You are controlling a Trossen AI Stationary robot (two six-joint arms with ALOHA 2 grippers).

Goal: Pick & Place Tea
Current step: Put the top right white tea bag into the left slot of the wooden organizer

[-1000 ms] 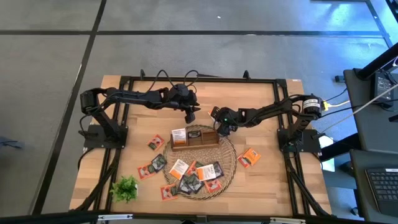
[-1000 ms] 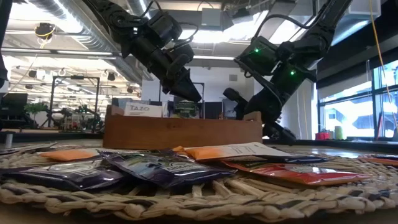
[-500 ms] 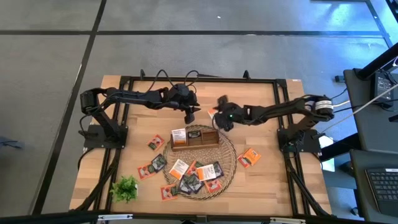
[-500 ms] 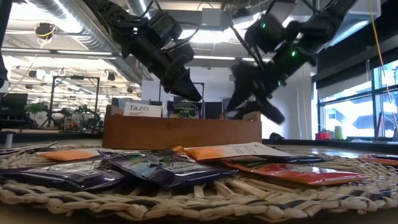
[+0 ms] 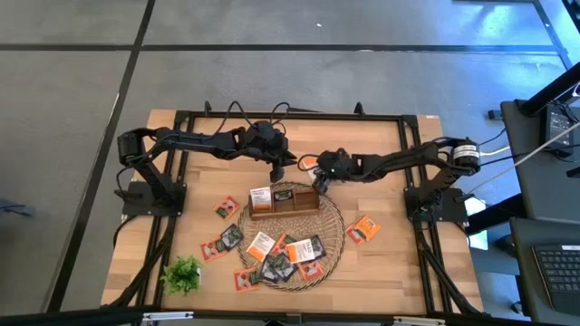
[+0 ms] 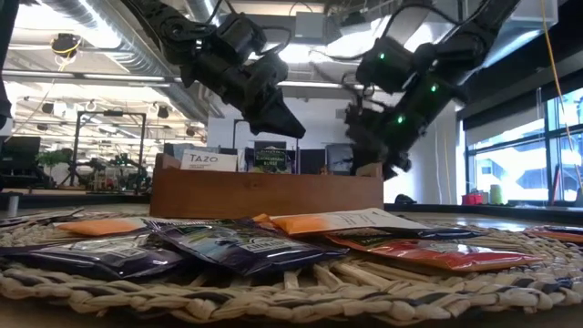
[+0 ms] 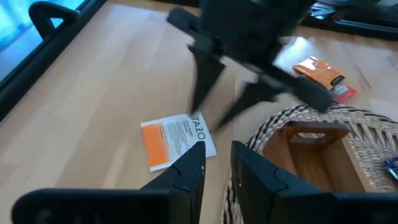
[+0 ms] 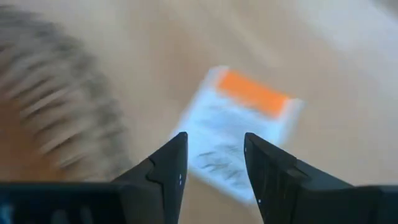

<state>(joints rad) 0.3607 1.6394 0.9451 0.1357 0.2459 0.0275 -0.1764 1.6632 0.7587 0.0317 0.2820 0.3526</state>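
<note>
A white-and-orange tea sachet (image 7: 177, 140) lies flat on the bare wood just behind the wooden tray (image 5: 284, 201), which stands on the far part of the round wicker mat (image 5: 337, 237). My right gripper (image 8: 214, 158) hovers open over this sachet (image 8: 242, 130), slanting down, one finger on each side and not touching it. From the left, my left gripper (image 7: 217, 163) hangs close by with a narrow gap between its fingers and nothing in it. One sachet (image 5: 261, 197) stands in the tray's left compartment, a dark one (image 6: 271, 157) in the middle one.
Several loose sachets lie on the mat's near half (image 5: 285, 258) and on the wood to its left (image 5: 225, 209). Another, orange, lies to the right (image 5: 364, 229). A green sprig (image 5: 183, 273) sits near the front left. The two grippers (image 5: 283, 170) (image 5: 316, 181) stand close together behind the tray.
My right gripper has rolled about its own axis by roughly a quarter turn and risen a little, staying over the sachet behind the tray. My left gripper has tipped slightly without shifting place.
</note>
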